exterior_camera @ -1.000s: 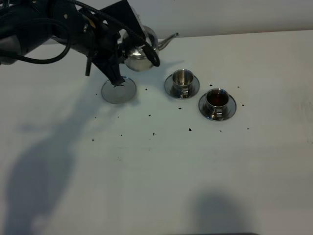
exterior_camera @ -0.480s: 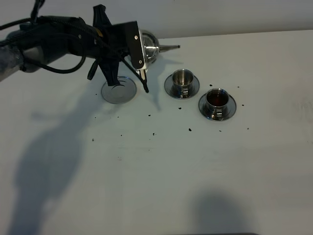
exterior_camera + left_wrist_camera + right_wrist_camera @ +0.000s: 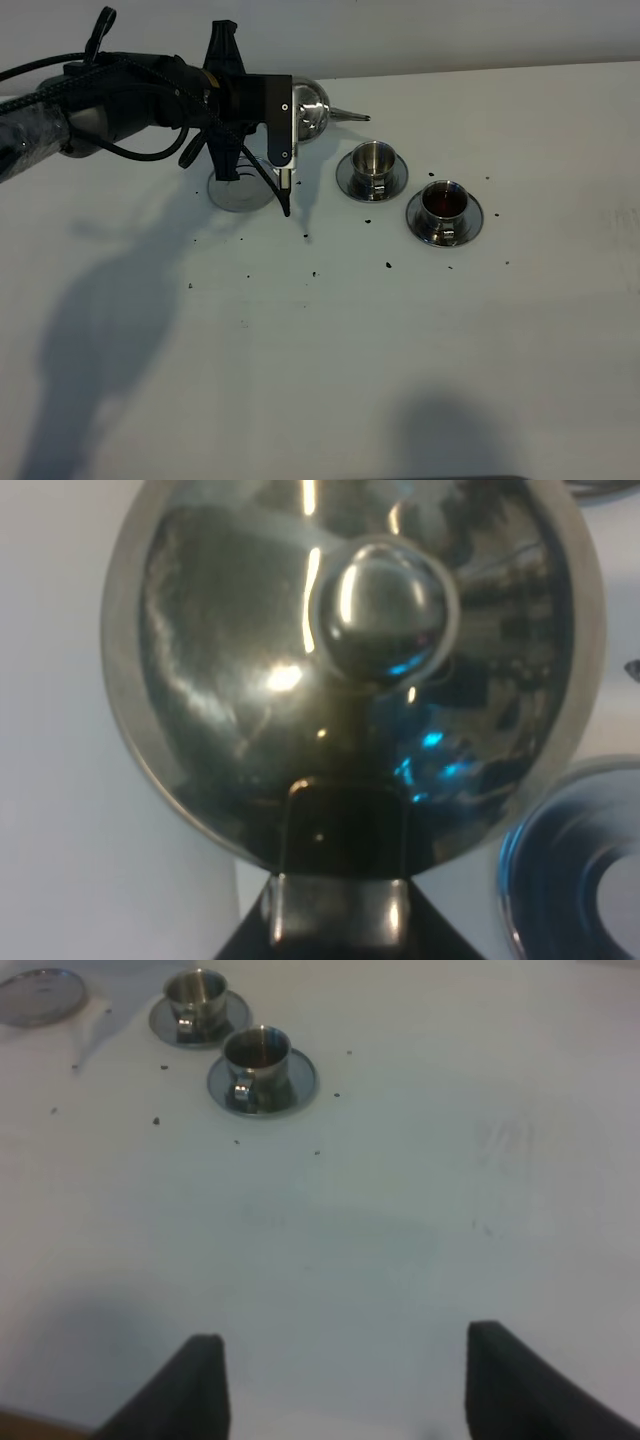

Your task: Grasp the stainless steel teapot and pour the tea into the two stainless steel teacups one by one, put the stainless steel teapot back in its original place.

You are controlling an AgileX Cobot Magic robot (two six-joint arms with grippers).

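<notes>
Steel teapot in the left grip

Left gripper [image 3: 338, 925] clenched on the loop handle of the stainless steel teapot [image 3: 310, 103]. We note it held up just beside the round coaster [image 3: 232, 192], spout toward the farther teacup [image 3: 372, 160]. Nearer teacup [image 3: 443, 215] holds reddish-brown tea [image 3: 443, 200]. Right gripper [image 3: 340, 1380] spread wide, gripping nothing.

— What is the left arm [image 3: 120, 95] doing?
— It is lying stretched out, wrist rolled sideways, left gripper [image 3: 345, 865] clamping the stainless steel teapot [image 3: 230, 680].
— And the right gripper [image 3: 340, 1385]?
— It is hovering, jaws standing wide apart.
</notes>
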